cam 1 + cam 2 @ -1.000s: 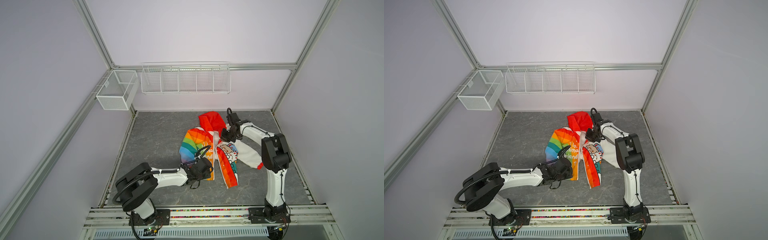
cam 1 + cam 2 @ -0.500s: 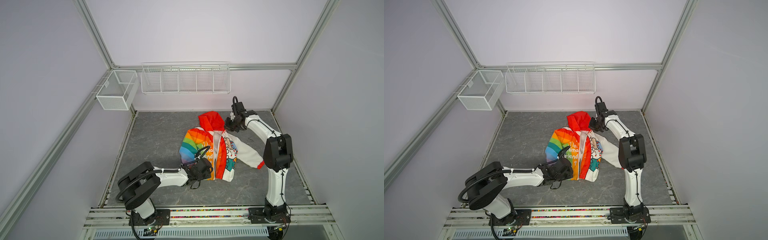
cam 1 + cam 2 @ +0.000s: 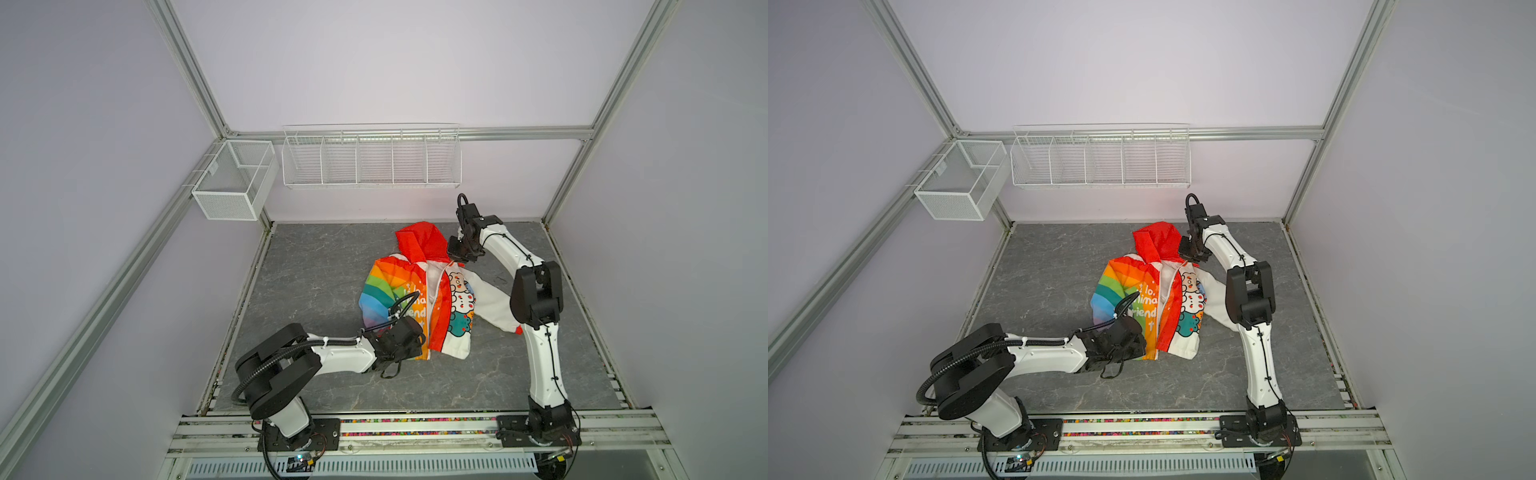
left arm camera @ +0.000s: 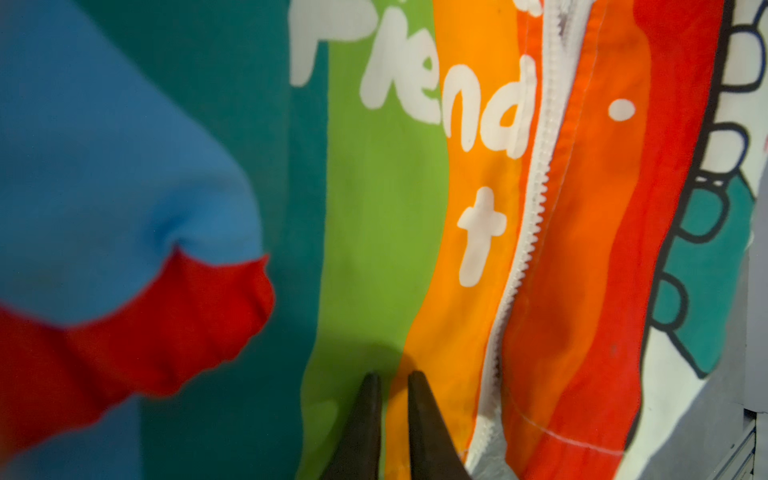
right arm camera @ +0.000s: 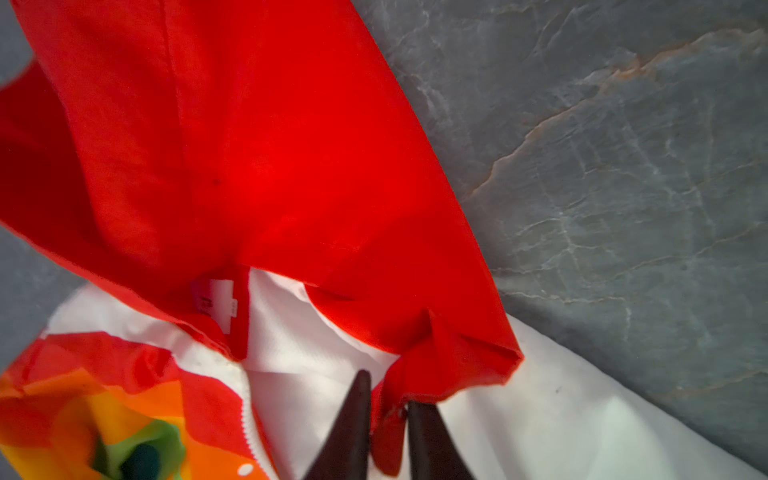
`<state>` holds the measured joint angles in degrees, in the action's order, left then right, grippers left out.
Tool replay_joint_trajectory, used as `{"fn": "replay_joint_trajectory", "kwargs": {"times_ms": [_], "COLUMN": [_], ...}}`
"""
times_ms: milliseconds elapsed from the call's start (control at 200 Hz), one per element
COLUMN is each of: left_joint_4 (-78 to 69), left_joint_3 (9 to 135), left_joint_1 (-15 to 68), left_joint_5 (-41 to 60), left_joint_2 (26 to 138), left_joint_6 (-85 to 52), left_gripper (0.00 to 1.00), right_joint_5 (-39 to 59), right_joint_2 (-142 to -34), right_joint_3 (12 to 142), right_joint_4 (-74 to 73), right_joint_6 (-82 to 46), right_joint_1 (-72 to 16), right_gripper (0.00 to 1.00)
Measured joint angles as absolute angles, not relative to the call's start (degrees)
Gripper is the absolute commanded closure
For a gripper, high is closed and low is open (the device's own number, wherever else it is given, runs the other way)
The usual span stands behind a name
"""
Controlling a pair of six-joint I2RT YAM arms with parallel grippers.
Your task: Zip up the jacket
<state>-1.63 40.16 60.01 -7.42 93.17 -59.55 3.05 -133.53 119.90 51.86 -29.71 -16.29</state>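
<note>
In both top views the small, thin hooded jacket (image 3: 415, 291) (image 3: 1154, 307), rainbow-striped on one half and white with cartoon animals on the other, lies flat near the middle of the grey stone-patterned tabletop (image 3: 316, 266). Its long axis runs from the hem, nearest the robot, to the red hood (image 3: 419, 243) at the far end. The left tool (image 3: 417, 347) sits low at the hem of the rainbow half. The right tool (image 3: 457, 257) hangs at the collar, just beside the hood.

In the left wrist view the left tool (image 4: 392, 376) stands narrow on the green and orange stripes and seems to pinch the cloth there, though the bite itself is hard to make out. The white zipper (image 4: 536, 195) runs just beside it along the jacket's length. Bare teeth show, so the halves look unjoined, and no slider is visible. A red cuff (image 4: 166, 332) on a blue sleeve lies on the other side.

In the right wrist view the right tool (image 5: 386, 378) shows a narrow gap with red collar cloth between its fingers. Whether that cloth is clamped or loose cannot be told.

The next move likely turns on the zipper's lower end. It lies just beside the left tool, toward the white half, and well apart from the right tool, so the left arm is nearer. A pull would then run along the long axis toward the hood.
</note>
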Motion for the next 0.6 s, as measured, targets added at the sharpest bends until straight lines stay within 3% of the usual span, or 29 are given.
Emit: {"fn": "replay_joint_trajectory", "kwargs": {"times_ms": [85,205,405,605], "left_joint_4": [-1.63,-1.45,-0.47,2.28], "left_joint_3": [40.16,40.16,40.16,40.36], "left_joint_1": [59.99,59.99,59.88,59.77], "left_joint_5": [-7.4,-7.42,-7.44,-7.42], "left_joint_2": [93.12,92.99,92.44,90.72], "left_joint_6": [-59.55,-59.55,-59.51,-58.85], "left_gripper": [0.83,0.82,0.82,0.79], "right_joint_5": [2.55,2.13,2.59,3.49], "right_joint_2": [-132.31,-127.02,-108.88,-91.66], "right_joint_3": [117.86,111.33,95.59,77.52], "right_joint_4": [51.16,50.41,46.92,43.07], "right_joint_6": [-28.49,-27.66,-26.96,-26.96], "right_joint_1": [-16.19,-16.1,-16.12,-17.45], "right_gripper": [0.44,0.33,0.27,0.28]}}
